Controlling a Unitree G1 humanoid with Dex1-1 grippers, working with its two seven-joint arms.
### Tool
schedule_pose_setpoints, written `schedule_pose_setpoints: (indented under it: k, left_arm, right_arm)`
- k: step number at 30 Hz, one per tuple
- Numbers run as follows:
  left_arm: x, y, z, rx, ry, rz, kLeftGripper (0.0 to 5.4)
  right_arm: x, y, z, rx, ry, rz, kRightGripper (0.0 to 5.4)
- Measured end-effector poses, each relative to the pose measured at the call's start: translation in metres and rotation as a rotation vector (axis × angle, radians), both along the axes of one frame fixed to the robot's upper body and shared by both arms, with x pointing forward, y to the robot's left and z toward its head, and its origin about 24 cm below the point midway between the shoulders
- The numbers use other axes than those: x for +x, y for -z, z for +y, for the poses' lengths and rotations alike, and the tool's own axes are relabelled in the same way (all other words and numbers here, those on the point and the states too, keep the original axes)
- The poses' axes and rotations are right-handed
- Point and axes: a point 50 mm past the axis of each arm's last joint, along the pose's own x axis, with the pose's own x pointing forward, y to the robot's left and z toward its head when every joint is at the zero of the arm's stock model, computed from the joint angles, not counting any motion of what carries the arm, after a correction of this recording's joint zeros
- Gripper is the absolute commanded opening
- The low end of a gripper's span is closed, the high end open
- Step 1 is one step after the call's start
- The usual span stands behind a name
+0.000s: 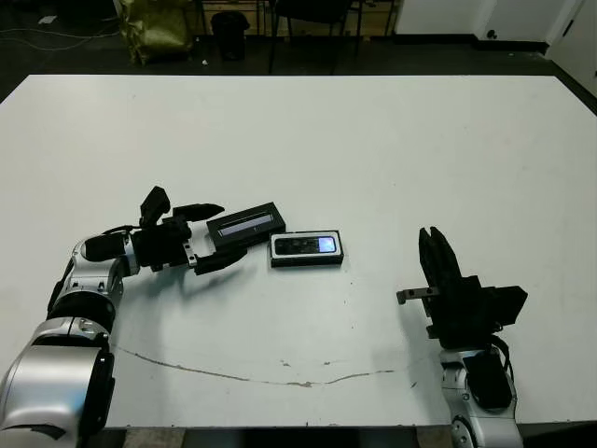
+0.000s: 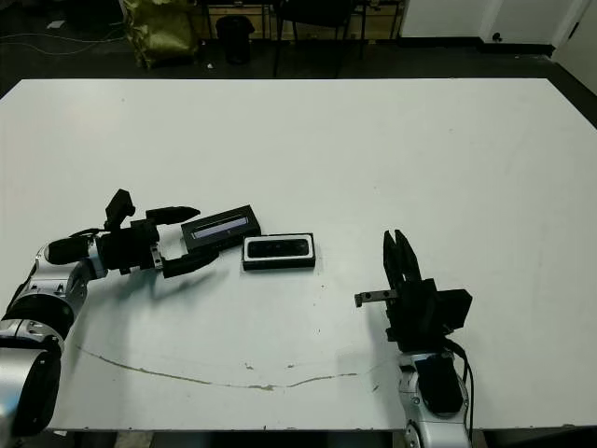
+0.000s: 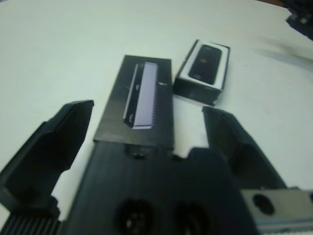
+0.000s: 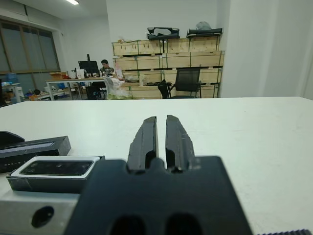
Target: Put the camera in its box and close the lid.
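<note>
The camera (image 1: 304,245) lies flat inside the white-lined box (image 1: 308,261) near the middle of the table. Just left of the box, angled and almost touching its corner, rests the lid (image 1: 247,224) with its grey strip facing up. My left gripper (image 1: 231,230) is open, one finger on each side of the lid's left end. In the left wrist view both fingers stand clear of the lid (image 3: 142,98), whose near end reaches the gripper's body. My right gripper (image 1: 429,235) is shut on nothing, pointing away over the table to the right of the box.
A thin dark scratch (image 1: 280,378) runs along the tabletop near its front edge. Chairs and a yellow bag (image 1: 154,28) stand beyond the far edge. In the right wrist view, shelves and a seated person (image 4: 104,66) show far behind.
</note>
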Motion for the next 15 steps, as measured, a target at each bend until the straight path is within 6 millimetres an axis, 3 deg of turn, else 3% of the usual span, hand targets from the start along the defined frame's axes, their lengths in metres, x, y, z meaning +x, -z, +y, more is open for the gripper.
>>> schedule_pose_setpoints:
  k: [15]
  left_arm:
    - [0.0044, 0.0052, -0.0036, 0.045, -0.077, -0.002, 5.38]
  right_arm:
    - [-0.0012, 0.0003, -0.0013, 0.002, 0.006, 0.007, 0.00]
